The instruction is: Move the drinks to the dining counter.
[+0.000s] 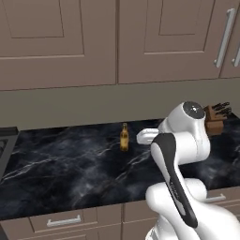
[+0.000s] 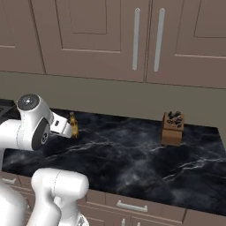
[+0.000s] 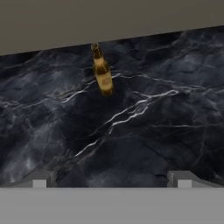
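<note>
Premises: a rendered domestic kitchen. Evidence: brown panelled wall cabinets (image 2: 110, 37) with long metal bar handles (image 2: 136, 39); a black white-veined marble worktop (image 1: 70, 173); drawer fronts below it; a wooden knife block (image 2: 172, 128) standing on the worktop; a slim amber glass beer bottle (image 1: 124, 137) upright near the wall.

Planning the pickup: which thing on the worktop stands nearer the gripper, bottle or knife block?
The amber beer bottle, standing ahead of the open gripper; the wooden knife block sits far right.
</note>
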Controlling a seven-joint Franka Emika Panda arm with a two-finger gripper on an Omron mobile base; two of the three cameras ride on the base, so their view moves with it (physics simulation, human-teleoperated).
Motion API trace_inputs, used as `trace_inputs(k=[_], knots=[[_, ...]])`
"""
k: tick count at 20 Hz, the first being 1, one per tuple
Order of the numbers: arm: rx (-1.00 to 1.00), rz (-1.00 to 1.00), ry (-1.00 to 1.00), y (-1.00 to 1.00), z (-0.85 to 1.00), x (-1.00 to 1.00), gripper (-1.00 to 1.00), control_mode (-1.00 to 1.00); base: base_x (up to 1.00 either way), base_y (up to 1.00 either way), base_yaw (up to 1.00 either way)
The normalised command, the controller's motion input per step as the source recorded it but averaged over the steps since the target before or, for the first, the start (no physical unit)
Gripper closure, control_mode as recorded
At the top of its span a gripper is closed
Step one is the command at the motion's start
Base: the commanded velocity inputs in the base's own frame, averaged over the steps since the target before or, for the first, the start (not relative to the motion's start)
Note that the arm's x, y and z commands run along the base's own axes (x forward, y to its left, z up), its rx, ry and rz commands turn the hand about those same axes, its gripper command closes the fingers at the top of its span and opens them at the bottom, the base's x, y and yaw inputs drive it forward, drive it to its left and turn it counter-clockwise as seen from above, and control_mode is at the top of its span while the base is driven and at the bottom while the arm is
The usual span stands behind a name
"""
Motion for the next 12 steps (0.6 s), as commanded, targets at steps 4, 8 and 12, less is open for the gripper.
trace_inputs(k=[4,8,12], knots=[[0.0,0.0,-0.05,0.09,-0.27,0.27,-1.0,-1.0,0.0,0.0,0.0],[0.0,0.0,-0.03,0.03,-0.34,0.16,-1.0,-1.0,0.0,0.0,0.0],[0.0,0.0,0.0,0.06,-0.33,0.29,-1.0,-1.0,0.0,0.0,0.0]])
